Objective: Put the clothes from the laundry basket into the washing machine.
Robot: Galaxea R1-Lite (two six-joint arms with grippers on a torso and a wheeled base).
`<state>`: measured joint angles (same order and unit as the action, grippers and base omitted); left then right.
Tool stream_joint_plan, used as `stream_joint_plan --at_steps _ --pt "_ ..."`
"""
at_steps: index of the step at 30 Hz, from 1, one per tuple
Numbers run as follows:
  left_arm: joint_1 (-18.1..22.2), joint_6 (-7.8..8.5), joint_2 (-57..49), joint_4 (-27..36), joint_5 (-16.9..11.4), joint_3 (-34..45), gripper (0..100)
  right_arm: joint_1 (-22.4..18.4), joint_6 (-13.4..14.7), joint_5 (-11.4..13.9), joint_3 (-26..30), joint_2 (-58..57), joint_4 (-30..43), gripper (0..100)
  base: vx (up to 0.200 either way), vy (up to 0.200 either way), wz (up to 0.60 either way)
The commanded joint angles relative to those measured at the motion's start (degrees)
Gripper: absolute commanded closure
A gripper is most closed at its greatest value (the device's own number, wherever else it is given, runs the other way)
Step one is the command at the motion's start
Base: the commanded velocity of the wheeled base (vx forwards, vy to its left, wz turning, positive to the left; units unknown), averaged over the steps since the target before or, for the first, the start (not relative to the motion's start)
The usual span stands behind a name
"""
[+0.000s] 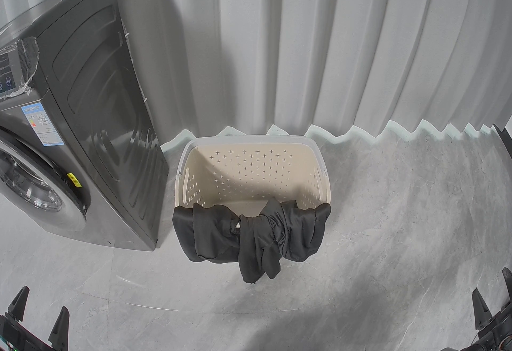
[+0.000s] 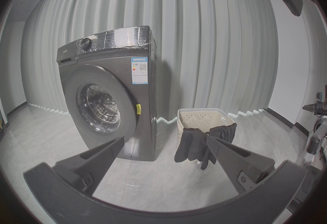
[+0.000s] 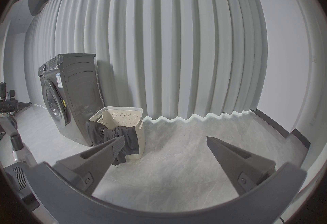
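Both low — left gripper, right gripper, jaws spread empty — short of the laundry basket.

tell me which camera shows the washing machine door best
The left wrist view: the washing machine door faces the camera whole, round glass window and rim in full. The head view catches part of it at the left edge, cut off. The right wrist view shows it far off, at a steep angle.

The washing machine is dark metal with a soft sheen. The laundry basket is matt cream plastic; the clothes are dull dark cloth.
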<state>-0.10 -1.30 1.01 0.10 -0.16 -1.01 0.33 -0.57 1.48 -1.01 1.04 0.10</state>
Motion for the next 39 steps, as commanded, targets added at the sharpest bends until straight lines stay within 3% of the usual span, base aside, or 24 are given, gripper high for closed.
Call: stream_joint_plan --at_steps 1,20,29,39 --pt "0.0 -0.01 -1.0 0.0 0.0 0.8 0 0.0 0.0 0.0 0.9 -0.9 0.0 0 0.000 0.000 0.00" --pt "0.0 -0.10 -1.0 0.0 0.0 0.8 0 0.0 0.0 0.0 0.9 -0.9 0.0 0 0.126 0.000 0.00" --pt "0.0 0.07 -1.0 0.0 0.0 0.8 0 0.0 0.0 0.0 0.9 -0.9 0.0 0 0.000 0.000 0.00" --pt "0.0 -0.01 -1.0 0.0 0.0 0.8 0 0.0 0.0 -0.1 0.9 -0.9 0.0 0 0.180 0.000 0.00"
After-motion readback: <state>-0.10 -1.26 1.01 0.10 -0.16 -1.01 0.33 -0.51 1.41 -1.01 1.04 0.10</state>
